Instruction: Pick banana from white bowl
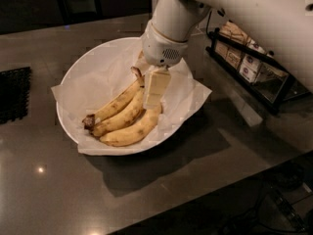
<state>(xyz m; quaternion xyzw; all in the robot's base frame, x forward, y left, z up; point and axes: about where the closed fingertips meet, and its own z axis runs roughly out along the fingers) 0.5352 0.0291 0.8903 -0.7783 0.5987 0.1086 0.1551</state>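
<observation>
The banana (116,107) is a pair of slim, brown-speckled yellow bananas joined at a dark stem (136,74). It lies in the large white bowl (65,126), on crinkled white paper. A plumper single banana (133,132) lies against the pair's near side. My gripper (154,98) hangs from the white arm (171,26), right over the stem end of the bananas. It comes down onto them and hides their right ends.
A black wire rack (247,62) with packets stands at the right, close to the bowl and arm. A black grid mat (12,94) lies at the left edge. The counter's front edge runs along the lower right.
</observation>
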